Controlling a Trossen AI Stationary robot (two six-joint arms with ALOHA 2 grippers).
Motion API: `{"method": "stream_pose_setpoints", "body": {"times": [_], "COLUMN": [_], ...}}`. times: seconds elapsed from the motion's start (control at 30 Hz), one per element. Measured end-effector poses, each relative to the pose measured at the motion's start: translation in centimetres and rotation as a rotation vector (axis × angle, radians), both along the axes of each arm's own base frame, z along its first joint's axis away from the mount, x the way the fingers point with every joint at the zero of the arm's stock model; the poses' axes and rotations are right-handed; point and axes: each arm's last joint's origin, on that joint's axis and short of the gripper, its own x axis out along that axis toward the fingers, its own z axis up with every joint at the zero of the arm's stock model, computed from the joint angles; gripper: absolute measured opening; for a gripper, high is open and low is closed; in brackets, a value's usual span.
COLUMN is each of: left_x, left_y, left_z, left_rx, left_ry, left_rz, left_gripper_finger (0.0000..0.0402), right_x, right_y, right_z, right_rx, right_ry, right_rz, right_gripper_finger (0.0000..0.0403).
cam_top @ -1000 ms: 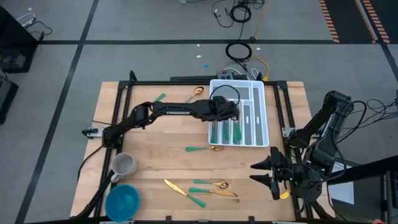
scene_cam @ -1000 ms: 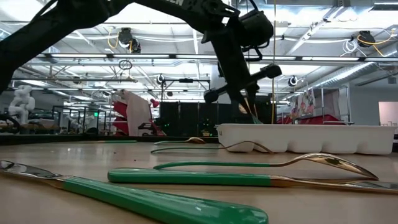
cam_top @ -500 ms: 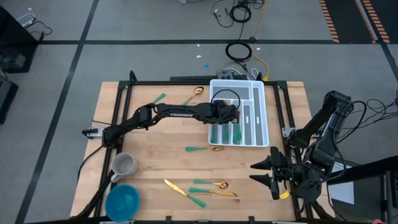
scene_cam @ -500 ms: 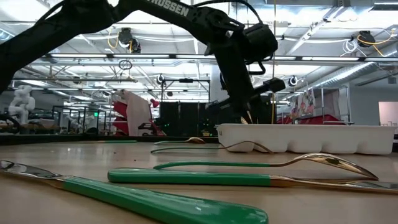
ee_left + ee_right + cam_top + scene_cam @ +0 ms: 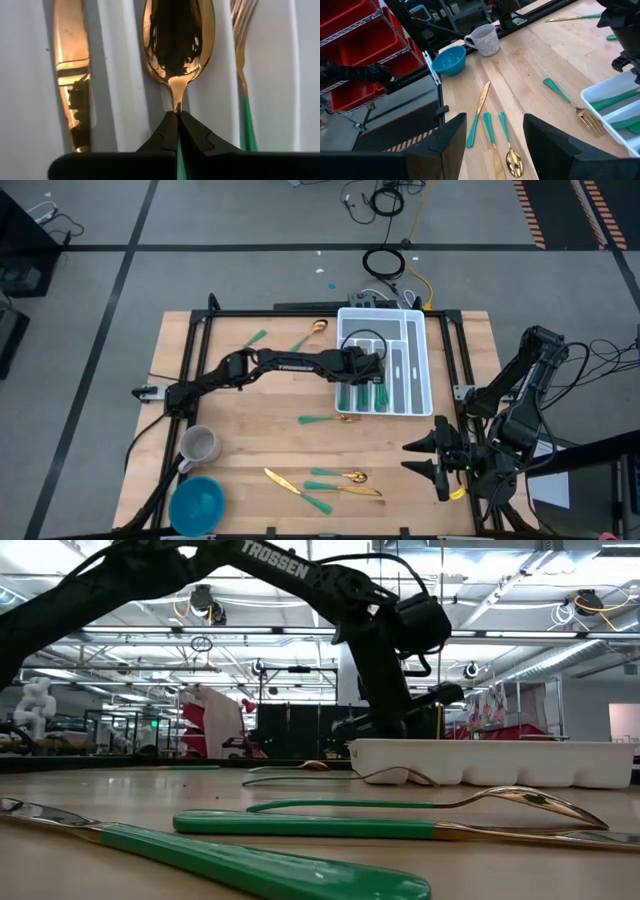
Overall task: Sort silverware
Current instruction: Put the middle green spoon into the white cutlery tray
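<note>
Spoon (image 5: pixel 178 42) (glossy gold bowl), clamped by left pincer (image 5: pixel 177 131), white tray (image 5: pixel 120 75)

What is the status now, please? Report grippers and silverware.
Left gripper shut on spoon, low over white tray. Right gripper open, waiting at table edge. Nothing in the way.

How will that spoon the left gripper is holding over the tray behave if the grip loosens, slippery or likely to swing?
Probably slippery: the spoon has a polished gold bowl and a smooth neck. The left gripper pinches only that narrow neck, so it may pivot. It looks stiff, and would likely drop into the white tray.
</note>
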Motion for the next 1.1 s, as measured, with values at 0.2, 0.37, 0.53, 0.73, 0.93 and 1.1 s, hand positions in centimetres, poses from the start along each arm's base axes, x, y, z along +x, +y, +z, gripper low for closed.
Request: {"method": "stream_pose_setpoints", "body": {"times": [0.2,0.37,0.53,0.73,0.93,1.1], "left_x": [0.1,0.0,0.0,0.2,0.2,0.2], "left_y": [0.0,0.3,0.4,0.6,1.0,1.1], "left_z": [-0.3,-0.3,-0.3,-0.2,-0.2,0.0], "left_rx": [-0.014,-0.016,-0.016,-0.004,-0.045,-0.022], "left_ry": [0.001,0.001,0.0,-0.009,-0.021,-0.02], "left_rz": [-0.007,-0.001,-0.016,-0.06,-0.074,-0.077], "left_gripper_finger": [0.0004,0.0003,0.0013,0.0058,0.0078,0.0081], "right_x": [0.0,0.0,0.0,0.0,0.0,0.0], "right_y": [0.0,0.0,0.0,0.0,0.0,0.0], "right_z": [0.0,0.0,0.0,0.0,0.0,0.0], "right_rx": [-0.002,-0.003,-0.001,0.001,-0.005,-0.012], "right_ry": [0.0,0.0,0.0,0.0,0.0,0.0], "right_rz": [0.001,0.001,0.0,0.0,0.002,0.005], "right_gripper_finger": [0.0189,0.0189,0.0189,0.0189,0.0189,0.0189]}}
